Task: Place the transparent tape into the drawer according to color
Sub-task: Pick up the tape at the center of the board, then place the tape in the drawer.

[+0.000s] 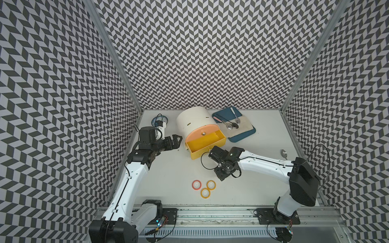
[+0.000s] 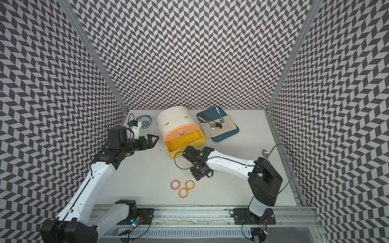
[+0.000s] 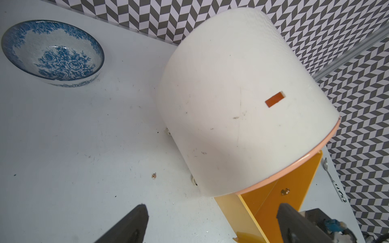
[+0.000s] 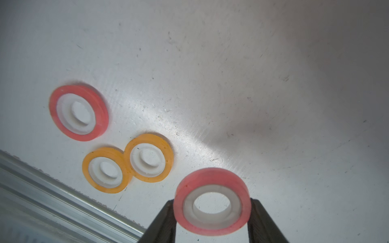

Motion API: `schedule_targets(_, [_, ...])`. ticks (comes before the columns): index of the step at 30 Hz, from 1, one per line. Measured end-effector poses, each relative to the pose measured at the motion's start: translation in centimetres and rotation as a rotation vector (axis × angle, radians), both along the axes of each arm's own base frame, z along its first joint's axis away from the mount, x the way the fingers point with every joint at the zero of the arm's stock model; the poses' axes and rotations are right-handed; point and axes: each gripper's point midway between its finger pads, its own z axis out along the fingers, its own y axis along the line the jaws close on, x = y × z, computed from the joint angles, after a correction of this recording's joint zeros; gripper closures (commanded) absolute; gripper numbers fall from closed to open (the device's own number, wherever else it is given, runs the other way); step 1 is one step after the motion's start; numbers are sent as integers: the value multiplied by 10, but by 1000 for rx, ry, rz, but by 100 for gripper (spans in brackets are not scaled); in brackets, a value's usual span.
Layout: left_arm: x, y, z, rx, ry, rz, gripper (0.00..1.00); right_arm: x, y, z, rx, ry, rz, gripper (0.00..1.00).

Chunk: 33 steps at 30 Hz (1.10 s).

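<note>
Right jaws clamp a pink-red tape ring [image 4: 212, 202] over the table [image 4: 231, 84]. Left jaws gape near the yellow drawer [image 1: 202, 145].

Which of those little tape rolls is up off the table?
The pink roll gripped in the right end effector. The other pink roll and both orange rolls lie flat on the table.

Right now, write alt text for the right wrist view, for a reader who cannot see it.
The right gripper holds a pink-red tape ring by its edges above the white table. On the table lie another pink-red ring and two yellow-orange rings, side by side.
</note>
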Motion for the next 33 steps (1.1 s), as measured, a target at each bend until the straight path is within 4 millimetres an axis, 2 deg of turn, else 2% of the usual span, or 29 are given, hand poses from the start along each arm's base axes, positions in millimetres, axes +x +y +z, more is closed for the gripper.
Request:
schedule_targets(7, [-12, 0, -13, -7, 23, -1, 0, 28, 12, 56, 91, -82, -33, 77])
schedule_targets(16, [-24, -2, -9, -40, 10, -5, 0, 67, 20, 128, 211, -203, -79, 77])
schedule_targets(21, [-35, -5, -18, -69, 31, -12, 0, 93, 22, 163, 278, -282, -116, 77])
schedule_targets(25, [-45, -7, -27, -87, 56, -12, 0, 114, 22, 168, 306, -316, -148, 77])
schedule_targets(29, [-52, -9, -31, -106, 66, -15, 0, 129, 24, 161, 320, -328, -169, 77])
schedule_targets(33, [-56, -10, -32, -124, 69, -17, 0, 134, 27, 147, 335, -327, -177, 78])
